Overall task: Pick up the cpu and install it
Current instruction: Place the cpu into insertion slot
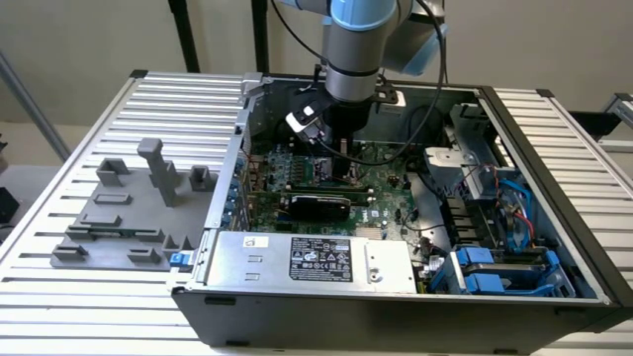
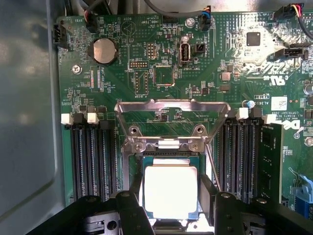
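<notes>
The cpu (image 2: 170,192), a pale silver square with a tan rim, sits between my gripper's (image 2: 171,203) two black fingers (image 2: 131,208), which press against its opposite edges. It hangs directly over the black socket (image 2: 168,157) on the green motherboard (image 2: 146,73). The socket's metal load plate (image 2: 171,115) is swung open beyond it. In the exterior view the gripper (image 1: 334,165) reaches down from the arm (image 1: 358,44) into the open computer case (image 1: 396,311), low over the motherboard (image 1: 381,211).
Black memory slots (image 2: 93,156) flank the socket on both sides, and a lever wire (image 2: 212,164) runs beside it. A power supply (image 1: 311,259), drive bays with blue tabs (image 1: 494,274) and cables crowd the case. Grey fixture blocks (image 1: 138,200) stand on the slatted table at the exterior view's left.
</notes>
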Robot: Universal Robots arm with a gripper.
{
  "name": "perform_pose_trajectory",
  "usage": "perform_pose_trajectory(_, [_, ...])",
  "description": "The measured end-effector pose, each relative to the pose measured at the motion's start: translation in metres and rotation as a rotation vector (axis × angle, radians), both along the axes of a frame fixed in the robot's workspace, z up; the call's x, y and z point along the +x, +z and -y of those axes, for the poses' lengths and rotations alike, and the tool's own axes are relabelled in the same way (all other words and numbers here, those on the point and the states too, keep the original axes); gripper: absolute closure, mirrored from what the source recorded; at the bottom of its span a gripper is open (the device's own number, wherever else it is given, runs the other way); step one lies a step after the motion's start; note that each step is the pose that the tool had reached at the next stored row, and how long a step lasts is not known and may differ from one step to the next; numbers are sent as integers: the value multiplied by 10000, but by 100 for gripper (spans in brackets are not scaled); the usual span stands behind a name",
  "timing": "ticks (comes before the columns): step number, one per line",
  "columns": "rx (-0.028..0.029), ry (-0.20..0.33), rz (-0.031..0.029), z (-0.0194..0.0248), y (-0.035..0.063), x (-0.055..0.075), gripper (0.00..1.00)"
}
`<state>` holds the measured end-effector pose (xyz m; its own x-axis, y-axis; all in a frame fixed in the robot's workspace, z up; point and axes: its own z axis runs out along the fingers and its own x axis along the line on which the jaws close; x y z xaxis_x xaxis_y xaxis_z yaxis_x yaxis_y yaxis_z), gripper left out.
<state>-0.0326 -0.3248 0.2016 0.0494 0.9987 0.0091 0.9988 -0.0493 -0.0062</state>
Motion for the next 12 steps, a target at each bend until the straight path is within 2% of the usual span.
perform_pose_trajectory(7, [-4, 2, 0, -23, -5, -7, 46])
perform_pose_trajectory(12, [-45, 5, 6, -29, -8, -9, 46])
